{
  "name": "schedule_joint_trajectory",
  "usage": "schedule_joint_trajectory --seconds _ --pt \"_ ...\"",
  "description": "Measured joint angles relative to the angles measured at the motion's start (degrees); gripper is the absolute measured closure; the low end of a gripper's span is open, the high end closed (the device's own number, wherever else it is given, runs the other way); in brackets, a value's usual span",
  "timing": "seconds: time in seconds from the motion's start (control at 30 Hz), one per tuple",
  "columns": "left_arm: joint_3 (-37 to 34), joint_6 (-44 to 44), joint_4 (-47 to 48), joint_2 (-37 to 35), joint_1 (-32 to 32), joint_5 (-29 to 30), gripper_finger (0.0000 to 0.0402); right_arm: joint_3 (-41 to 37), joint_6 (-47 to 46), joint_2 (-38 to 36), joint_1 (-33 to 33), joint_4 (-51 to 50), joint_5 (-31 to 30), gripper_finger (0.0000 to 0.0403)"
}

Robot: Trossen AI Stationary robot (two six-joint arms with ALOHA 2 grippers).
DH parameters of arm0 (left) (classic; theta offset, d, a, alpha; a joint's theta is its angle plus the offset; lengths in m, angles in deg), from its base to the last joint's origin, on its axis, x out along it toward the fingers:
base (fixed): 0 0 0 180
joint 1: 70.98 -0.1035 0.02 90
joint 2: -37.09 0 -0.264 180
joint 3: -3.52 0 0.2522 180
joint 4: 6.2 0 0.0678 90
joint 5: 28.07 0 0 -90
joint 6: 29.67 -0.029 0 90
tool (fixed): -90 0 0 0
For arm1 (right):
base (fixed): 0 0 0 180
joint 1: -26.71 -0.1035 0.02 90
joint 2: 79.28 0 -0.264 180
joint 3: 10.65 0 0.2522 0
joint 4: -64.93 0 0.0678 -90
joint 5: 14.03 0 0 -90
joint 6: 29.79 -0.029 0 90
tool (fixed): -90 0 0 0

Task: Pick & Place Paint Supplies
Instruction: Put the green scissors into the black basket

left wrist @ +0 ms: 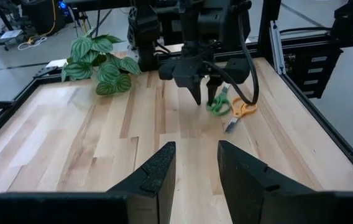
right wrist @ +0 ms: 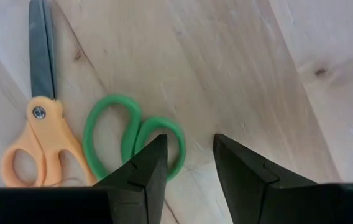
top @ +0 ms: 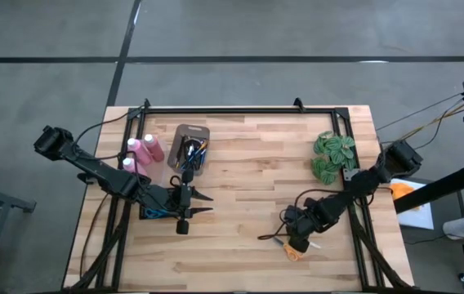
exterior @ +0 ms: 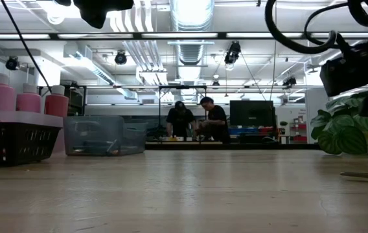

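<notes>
paintbrushes (top: 191, 153) sit in the grey bin (top: 203, 131) near the pink bottles (top: 146, 149). we find the right gripper (right wrist: 187, 165) parted, empty above green scissors (right wrist: 133, 140); left gripper (left wrist: 194, 165) parted, empty. descending, fingers could jam on handles.

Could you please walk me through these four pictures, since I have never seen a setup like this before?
These show two dark robot arms working at a pale wooden table. One picture looks straight down, one looks level across the tabletop into the room, and two come from cameras on the arms' wrists. The left gripper hovers open and empty beside a black wire basket, with three pink white-capped bottles nearby. A clear plastic bin holds thin paintbrushes. The right gripper is open above two pairs of scissors, one orange-handled, one green-handled, holding nothing. A green leafy potted plant stands near the right arm. Two people stand far behind the table.
</notes>
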Motion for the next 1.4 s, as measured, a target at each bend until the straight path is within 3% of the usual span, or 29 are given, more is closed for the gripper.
schedule_joint_trajectory --seconds 0.27,0.57,1.07,1.4 --pt "0.0 0.0 1.1 0.0 0.0 0.0 0.0282 0.9 1.5 1.4 0.0 -0.6 0.0 0.028" --pt "0.0 0.0 2.0 0.0 0.0 0.0 0.0282 0.7 2.3 1.5 0.0 -1.4 -0.9 0.0386" --pt "0.0 0.0 2.6 0.0 0.0 0.0 0.0282 0.6 2.4 -0.4 0.0 -1.2 -2.0 0.0386" --pt "0.0 0.0 2.6 0.0 0.0 0.0 0.0282 0.6 2.1 -6.7 1.0 0.9 -10.0 0.0386"
